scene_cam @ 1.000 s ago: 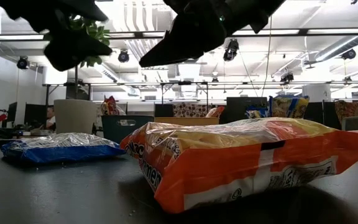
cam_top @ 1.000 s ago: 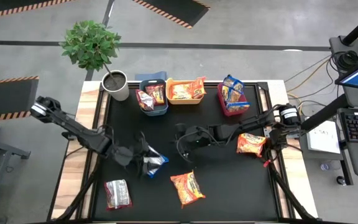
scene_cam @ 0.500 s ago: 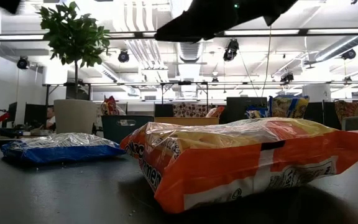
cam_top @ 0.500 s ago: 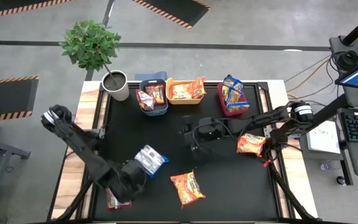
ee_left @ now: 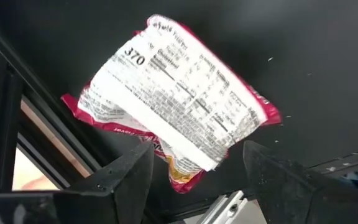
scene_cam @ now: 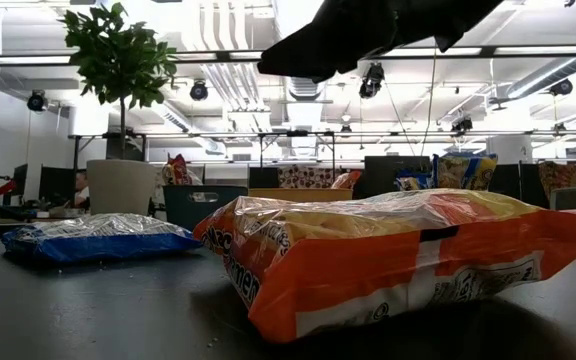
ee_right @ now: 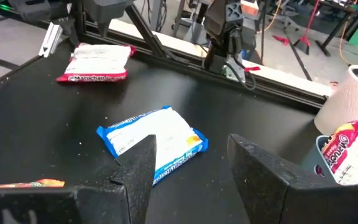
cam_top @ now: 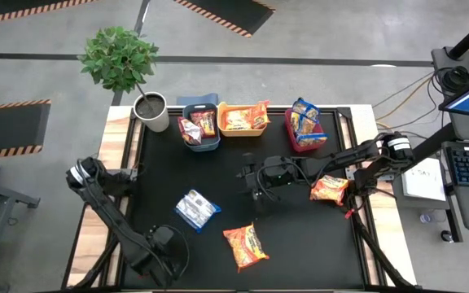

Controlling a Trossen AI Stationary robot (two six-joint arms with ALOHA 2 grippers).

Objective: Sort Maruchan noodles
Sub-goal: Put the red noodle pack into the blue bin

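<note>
The dark red Maruchan packet (ee_left: 178, 99) lies flat, label down, on the surface's near-left corner, under the left hand (ee_left: 194, 180), fingers apart. Likely light, crinkly, slippery: pinch across its short middle.

A black bench (cam_top: 218, 175) is seen. A blue-and-white noodle packet (cam_top: 196, 209), an orange one (cam_top: 246, 246), and a dark red packet with white printed back (ee_left: 179, 112) are shown.
</note>
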